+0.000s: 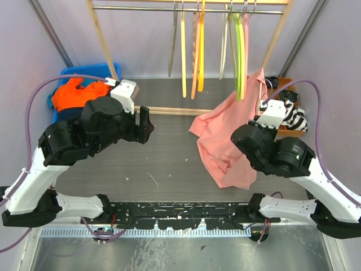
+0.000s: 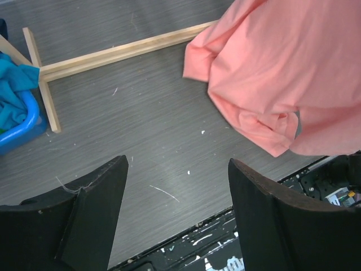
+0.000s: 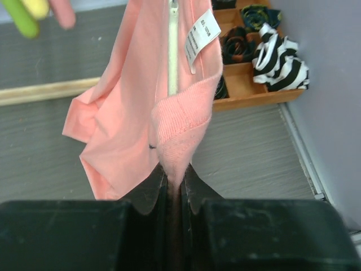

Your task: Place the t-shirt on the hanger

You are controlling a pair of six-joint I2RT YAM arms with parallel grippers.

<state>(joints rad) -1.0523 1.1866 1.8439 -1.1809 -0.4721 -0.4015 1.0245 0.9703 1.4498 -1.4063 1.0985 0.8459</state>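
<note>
The salmon-pink t-shirt [image 1: 225, 135] hangs in the air at the right, its top near the rack and its lower part drooping over the table. My right gripper [image 3: 175, 169] is shut on the ribbed collar [image 3: 183, 121], just below the white care label. A pale cream-white hanger arm [image 3: 172, 51] runs up inside the neck opening; its hook is out of view. In the top view the right gripper [image 1: 260, 114] sits at the shirt's right edge. My left gripper [image 1: 148, 127] is open and empty over bare table left of the shirt, which also shows in the left wrist view [image 2: 271, 62] beyond the open gripper [image 2: 177, 164].
A rail at the back carries yellow and orange hangers [image 1: 192, 51] and green and pink hangers [image 1: 240, 51]. The rack's wooden base bar [image 1: 169, 111] lies across the table. A blue bin [image 1: 76, 73] with an orange garment stands back left. A wooden tray [image 1: 285, 84] holding striped cloth stands at the right.
</note>
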